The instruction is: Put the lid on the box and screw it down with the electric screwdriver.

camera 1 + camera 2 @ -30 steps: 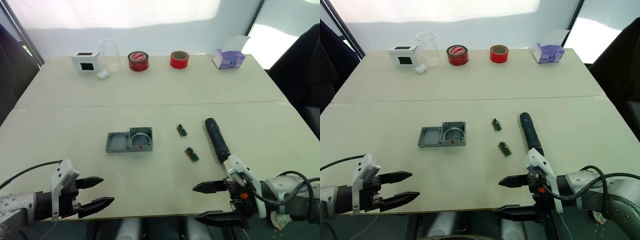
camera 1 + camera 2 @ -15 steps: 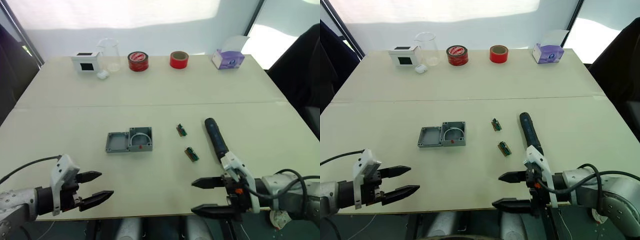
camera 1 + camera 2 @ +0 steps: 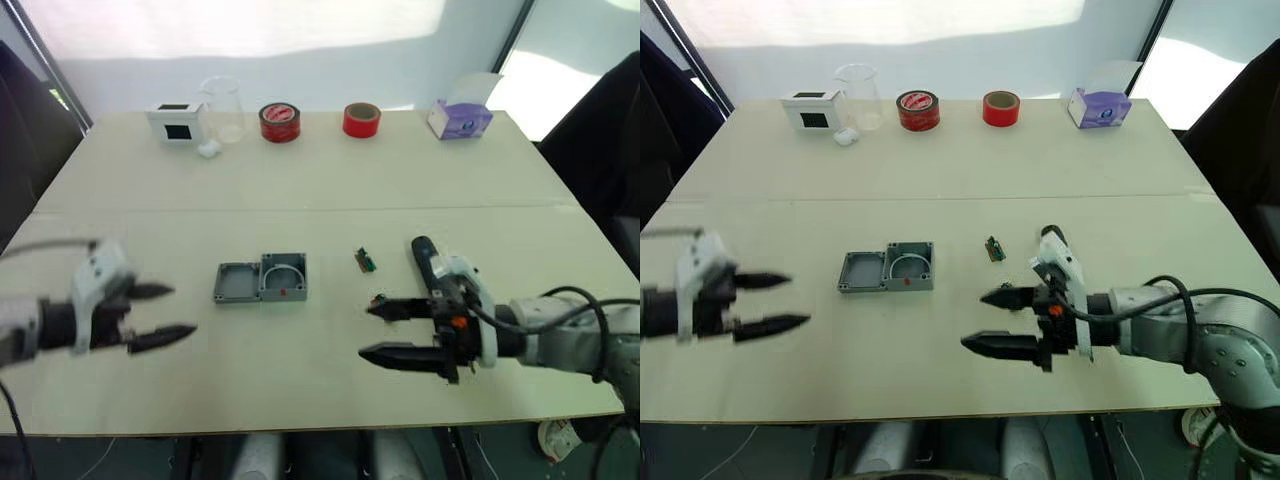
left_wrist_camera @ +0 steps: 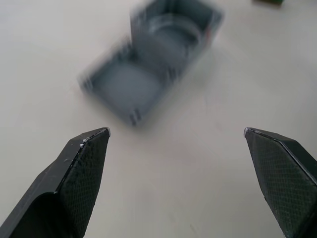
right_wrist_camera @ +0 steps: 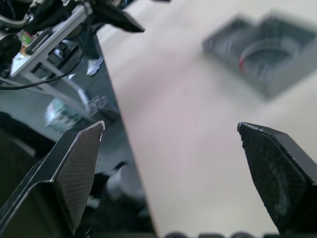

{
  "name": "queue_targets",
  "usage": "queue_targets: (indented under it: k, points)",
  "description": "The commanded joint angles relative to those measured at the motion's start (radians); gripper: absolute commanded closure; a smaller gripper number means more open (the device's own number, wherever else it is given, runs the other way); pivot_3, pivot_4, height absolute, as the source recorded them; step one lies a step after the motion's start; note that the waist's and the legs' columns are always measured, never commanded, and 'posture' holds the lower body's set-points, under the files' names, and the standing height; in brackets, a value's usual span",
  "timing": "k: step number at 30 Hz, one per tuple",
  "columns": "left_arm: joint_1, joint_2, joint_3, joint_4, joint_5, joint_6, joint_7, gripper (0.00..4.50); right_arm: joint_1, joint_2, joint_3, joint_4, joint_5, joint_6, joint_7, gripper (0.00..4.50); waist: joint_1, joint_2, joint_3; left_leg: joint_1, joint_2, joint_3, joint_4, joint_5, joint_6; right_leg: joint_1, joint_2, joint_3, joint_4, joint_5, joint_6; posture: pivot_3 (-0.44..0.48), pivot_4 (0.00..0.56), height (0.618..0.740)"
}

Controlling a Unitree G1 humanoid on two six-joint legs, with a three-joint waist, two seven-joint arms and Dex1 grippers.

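The shallow grey lid (image 3: pixel 236 283) lies open side up on the table, touching the left side of the deeper grey box (image 3: pixel 283 277), which has a red mark on its near wall. The dark electric screwdriver (image 3: pixel 423 252) lies to the right, its near half hidden behind my right gripper (image 3: pixel 368 330). That gripper hovers open and empty right of the box. My left gripper (image 3: pixel 175 312) is open and empty left of the lid. The left wrist view shows the lid (image 4: pixel 126 87) and box (image 4: pixel 176 32) ahead of the open fingers.
Along the far edge stand a white box with a black window (image 3: pixel 175 122), a clear beaker (image 3: pixel 222 107), two red tape rolls (image 3: pixel 279 122) and a purple tissue box (image 3: pixel 459 118). A small green circuit board (image 3: pixel 367 261) lies between box and screwdriver.
Both grippers have moved forward from the table's near edge toward the middle, staying open. The right one now covers the screwdriver's near half and the second green board.
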Motion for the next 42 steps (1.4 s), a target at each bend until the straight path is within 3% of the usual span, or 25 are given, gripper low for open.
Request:
queue_targets:
  k: [1,3,7,10,19,23,28,32,38,42]
  points:
    - [-0.216,0.014,-0.277,0.056,0.176,-0.106,-0.092,0.04,-0.041,0.026,0.039,-0.043,-0.035,-0.023,-0.022,0.0,-0.008,0.003,-0.001,0.0,-0.002,0.002,-0.001,0.0,0.001,0.002,-0.001,0.001,0.002,0.0,0.0,0.0,0.15,0.74]
    - [-0.304,-0.002,-0.393,0.086,0.264,-0.154,-0.136,0.04,-0.049,0.032,0.062,-0.041,-0.073,-0.021,-0.039,0.0,-0.016,0.004,-0.001,0.0,-0.003,0.004,-0.001,-0.001,0.002,0.001,-0.002,0.002,0.005,0.002,0.004,0.0,0.15,0.74]
    - [-0.537,-0.143,-0.621,0.143,0.352,-0.095,-0.215,0.04,-0.026,0.046,0.115,-0.063,-0.192,-0.045,-0.05,0.0,-0.012,0.0,0.001,-0.003,-0.002,0.005,0.0,-0.001,0.003,-0.002,0.001,0.001,0.005,0.002,0.006,0.0,0.15,0.74]
    - [-0.604,-0.189,-0.734,0.157,0.412,-0.043,-0.26,0.04,0.025,0.068,0.144,-0.095,-0.254,-0.065,-0.067,0.0,-0.011,0.0,0.001,-0.004,-0.001,0.004,0.002,-0.001,0.003,-0.002,0.002,0.001,0.006,0.001,0.007,0.0,0.15,0.74]
    - [-0.656,-0.309,-0.868,0.28,0.572,-0.104,-0.285,0.04,0.125,0.138,0.146,-0.143,-0.321,-0.092,-0.129,0.0,-0.013,0.0,0.001,-0.004,-0.001,0.002,0.003,-0.001,0.003,-0.002,0.002,0.002,0.008,0.001,0.017,0.0,0.15,0.74]
    - [-0.666,-0.361,-0.879,0.329,0.612,-0.131,-0.293,1.1,0.13,0.151,0.141,-0.146,-0.329,-0.091,-0.147,0.0,-0.009,0.0,0.001,-0.004,-0.001,0.002,0.003,-0.001,0.003,-0.002,0.002,0.002,0.008,0.001,0.017,0.0,0.15,0.74]
    - [-0.67,-0.407,-0.889,0.361,0.649,-0.161,-0.301,3.13,0.14,0.157,0.122,-0.14,-0.329,-0.089,-0.157,0.0,-0.011,0.0,0.001,-0.004,-0.002,0.002,0.003,-0.001,0.003,-0.001,0.001,0.001,0.008,0.001,0.017,0.0,0.15,0.74]
    - [-0.665,-0.415,-0.893,0.366,0.678,-0.185,-0.315,4.46,0.138,0.16,0.118,-0.141,-0.322,-0.084,-0.166,0.0,-0.012,0.0,0.001,-0.004,-0.001,0.002,0.003,-0.001,0.003,-0.002,0.002,0.002,0.009,0.001,0.017,0.0,0.15,0.74]
    - [-0.667,-0.427,-0.877,0.365,0.665,-0.196,-0.362,4.46,0.135,0.16,0.119,-0.135,-0.32,-0.077,-0.174,0.0,-0.01,0.0,0.001,-0.003,-0.001,0.001,0.004,-0.001,0.003,-0.001,0.001,0.001,0.009,0.001,0.017,0.0,0.15,0.74]
    - [-0.692,-0.434,-0.856,0.427,0.674,-0.359,-0.404,4.46,0.14,0.156,0.119,-0.134,-0.314,-0.068,-0.173,0.0,-0.011,0.0,0.001,-0.003,-0.001,0.001,0.004,-0.001,0.003,-0.002,0.002,0.001,0.009,0.001,0.017,0.0,0.15,0.74]
